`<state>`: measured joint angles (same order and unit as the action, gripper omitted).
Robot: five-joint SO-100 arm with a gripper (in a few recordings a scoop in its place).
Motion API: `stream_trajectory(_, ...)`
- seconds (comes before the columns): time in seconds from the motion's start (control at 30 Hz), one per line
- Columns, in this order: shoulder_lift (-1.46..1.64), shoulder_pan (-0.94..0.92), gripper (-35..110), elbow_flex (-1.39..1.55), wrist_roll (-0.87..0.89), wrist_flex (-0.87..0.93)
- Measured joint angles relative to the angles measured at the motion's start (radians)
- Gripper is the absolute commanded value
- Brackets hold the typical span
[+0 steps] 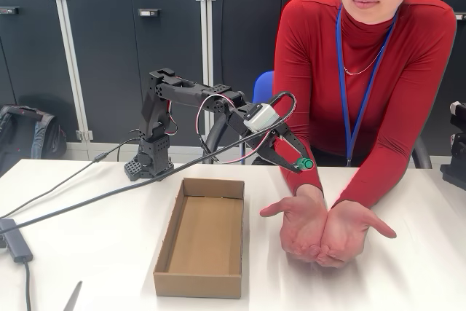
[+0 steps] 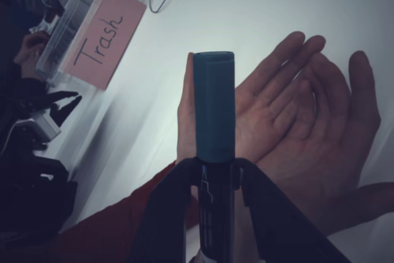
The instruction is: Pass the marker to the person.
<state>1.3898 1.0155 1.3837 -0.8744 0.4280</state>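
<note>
Gripping marker [image 1: 303, 163] barrel, hand [image 1: 291, 156] closed, green cap protruding above person's [image 1: 378, 56] cupped palms.

Fixed view bright, even, sharp; soft shadows under the cupped hands [image 1: 324, 227] and open brown cardboard box [image 1: 202, 238] on the white worktop [image 1: 87, 253]. Wrist view dimmer, bluish, slightly soft; pale glare on worktop [image 2: 258, 10], dark left edge.

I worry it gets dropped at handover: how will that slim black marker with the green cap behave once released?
The slim black marker with the green cap looks rigid and probably light. Its round barrel would likely roll, though the person's cupped hands should cradle it. The gripper clamps its barrel.
</note>
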Motion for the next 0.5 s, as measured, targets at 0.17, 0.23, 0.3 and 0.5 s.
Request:
stream_trajectory(0.17,-0.017,0.0,-5,0.003,-0.011,-0.061)
stream_trajectory(0.23,-0.031,0.0,-5,0.0,0.002,-0.061)
stream_trajectory(0.3,-0.037,-0.011,-5,-0.002,0.025,-0.061)
stream_trajectory(0.5,-0.044,-0.089,-5,-0.023,0.103,-0.025)
